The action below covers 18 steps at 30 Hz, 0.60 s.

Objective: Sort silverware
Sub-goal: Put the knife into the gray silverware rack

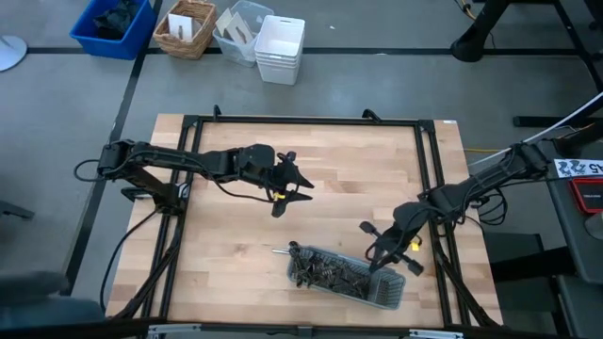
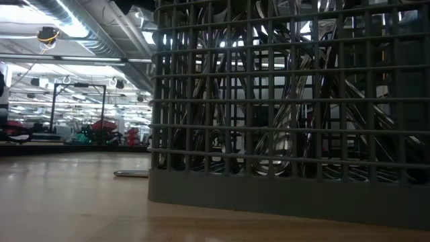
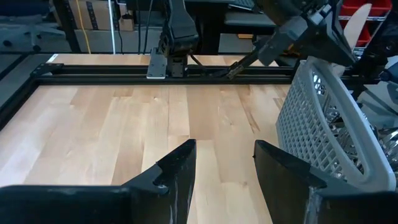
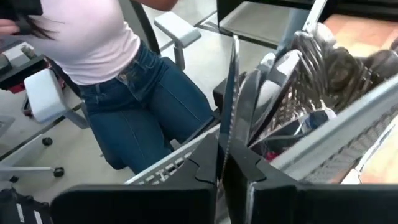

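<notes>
The grey mesh tray [image 1: 377, 287] lies near the table's near edge, right of centre, piled with silverware [image 1: 325, 273]. In the low view its mesh wall [image 2: 289, 168] fills the right two-thirds of the picture. One silver piece [image 1: 280, 250] lies flat on the wood by the tray's left end, also visible in the low view [image 2: 131, 173]. My right gripper [image 1: 379, 261] is over the tray's right part, shut on a slim silver piece [image 4: 233, 74]. My left gripper [image 1: 287, 184] hovers open over the table's middle, and its wrist view shows the tray [image 3: 323, 124] off to one side. My right gripper [image 4: 221, 171] pinches one slim piece of silverware between its two fingers, at one end of the piece [image 4: 225, 146]. The piece shows edge-on and runs straight out beyond the fingertips, along them. Its far tip [image 4: 235, 40] stands free above the tray's rim.
Black rails [image 1: 301, 121] frame the table. Bare wood [image 3: 124, 124] lies in front of my left gripper. A person in a white top and jeans [image 4: 124, 93] sits beyond the table's edge near the tray. Bins and baskets [image 1: 226, 33] sit on the floor past the far edge.
</notes>
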Each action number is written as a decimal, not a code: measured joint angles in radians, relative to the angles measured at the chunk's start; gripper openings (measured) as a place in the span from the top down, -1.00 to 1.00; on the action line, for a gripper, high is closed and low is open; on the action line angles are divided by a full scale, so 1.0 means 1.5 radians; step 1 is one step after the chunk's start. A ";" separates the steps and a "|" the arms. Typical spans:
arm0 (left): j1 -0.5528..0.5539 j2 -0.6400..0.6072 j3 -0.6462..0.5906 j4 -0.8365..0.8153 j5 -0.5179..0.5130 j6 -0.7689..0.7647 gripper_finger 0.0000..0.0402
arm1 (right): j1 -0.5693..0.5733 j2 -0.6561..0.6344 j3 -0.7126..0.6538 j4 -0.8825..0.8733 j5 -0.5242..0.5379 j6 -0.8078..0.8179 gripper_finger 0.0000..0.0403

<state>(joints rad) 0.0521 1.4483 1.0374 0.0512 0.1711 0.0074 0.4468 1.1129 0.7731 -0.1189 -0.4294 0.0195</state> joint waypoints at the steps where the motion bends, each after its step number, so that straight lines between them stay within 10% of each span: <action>1: 0.000 0.000 0.000 -0.003 0.000 0.000 0.23 | 0.000 0.003 0.000 -0.001 0.000 0.003 0.92; 18: 0.000 0.000 0.000 -0.099 0.000 -0.015 0.23 | -0.001 0.004 0.000 -0.007 0.018 0.061 0.90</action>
<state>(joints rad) 0.0517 1.4486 1.0374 -0.0972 0.1711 -0.0149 0.4454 1.1183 0.7731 -0.1287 -0.4022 0.1110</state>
